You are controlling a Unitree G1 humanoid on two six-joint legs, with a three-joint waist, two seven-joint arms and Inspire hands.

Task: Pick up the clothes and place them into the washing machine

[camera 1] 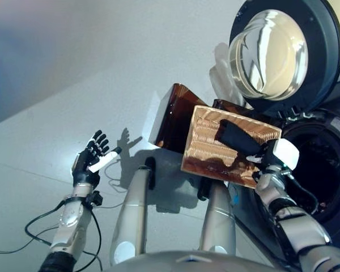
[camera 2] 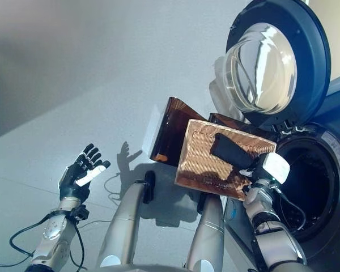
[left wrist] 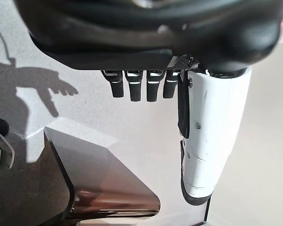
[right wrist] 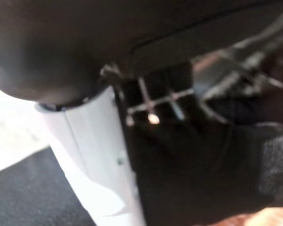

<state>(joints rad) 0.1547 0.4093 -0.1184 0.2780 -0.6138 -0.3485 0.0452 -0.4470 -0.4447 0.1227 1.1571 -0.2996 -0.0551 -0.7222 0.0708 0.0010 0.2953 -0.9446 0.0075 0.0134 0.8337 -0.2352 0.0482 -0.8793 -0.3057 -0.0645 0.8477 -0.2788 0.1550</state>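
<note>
The shallow wicker basket [camera 1: 215, 150] leans against the dark brown box [camera 1: 173, 116] by the washing machine's open drum [camera 1: 317, 164]. A dark garment [camera 1: 235, 137] hangs from my right hand over the basket. My right hand [camera 1: 270, 164], with its white thumb cover, grips the garment above the basket. The right wrist view shows the thumb [right wrist: 92, 155] pressed against dark cloth [right wrist: 188, 179]. My left hand [camera 1: 92, 157] is open and empty over the floor at the left, with its fingers [left wrist: 134, 84] straight.
The machine's round glass door [camera 1: 275, 51] stands open above the basket. The brown box also shows in the left wrist view [left wrist: 108, 188]. Pale grey floor [camera 1: 73, 68] spreads to the left and behind.
</note>
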